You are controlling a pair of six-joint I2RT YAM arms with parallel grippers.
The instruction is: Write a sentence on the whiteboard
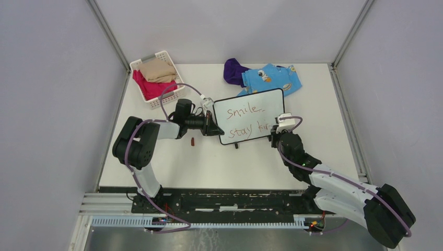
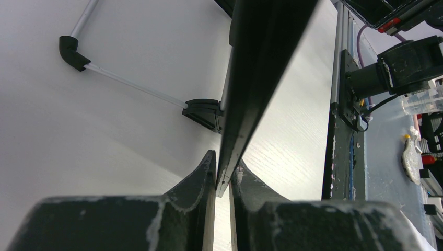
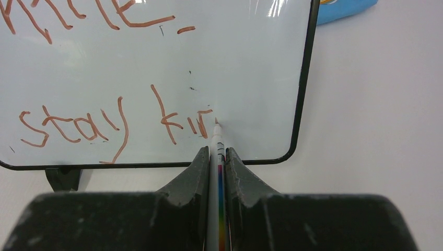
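Note:
The whiteboard (image 1: 273,104) stands tilted at the table's middle. On it is the reddish-brown sentence (image 1: 245,110), reading "smile" over "stay kir". My left gripper (image 1: 213,126) is shut on the board's left edge; in the left wrist view the black frame (image 2: 261,63) sits between the fingers of that gripper (image 2: 224,175). My right gripper (image 1: 276,137) is shut on a white marker (image 3: 216,140) with a rainbow stripe. In the right wrist view that gripper (image 3: 217,157) is at the board's lower right, and the marker's tip touches the board just after "kir" (image 3: 183,121).
A small reddish-brown cap (image 1: 193,140) lies on the table left of the board. A white slatted basket (image 1: 166,99) with clothes stands at the back left. A purple cloth (image 1: 234,70) and a blue printed cloth (image 1: 274,78) lie behind the board. Two black board feet show.

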